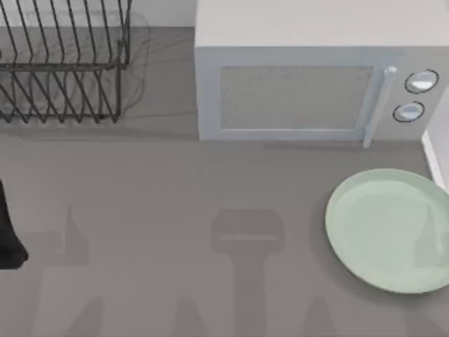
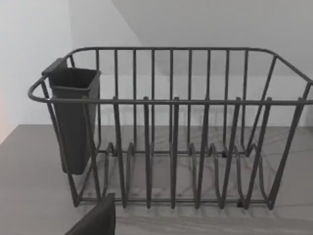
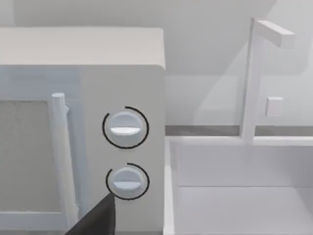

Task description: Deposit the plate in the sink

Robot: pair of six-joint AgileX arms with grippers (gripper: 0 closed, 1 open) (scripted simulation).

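The pale mint-green plate (image 1: 389, 228) lies flat on the grey counter at the right, in front of the microwave's knob end. The sink's narrow white rim (image 1: 436, 160) runs along the right edge, just beyond the plate. In the right wrist view the sink (image 3: 168, 196) is a white recessed basin beside the microwave, with a white faucet (image 3: 252, 78) behind it. A dark part of my right gripper (image 3: 95, 218) shows low in that view, facing the microwave knobs. A dark part of my left gripper (image 2: 95, 220) faces the dish rack. Nothing is held by either.
A grey-white microwave (image 1: 309, 84) stands at the back centre-right, door shut, with two round knobs (image 1: 419, 82). A black wire dish rack (image 1: 63, 63) with a dark cutlery cup (image 2: 73, 122) sits at the back left. A black piece of my left arm (image 1: 8, 239) is at the left edge.
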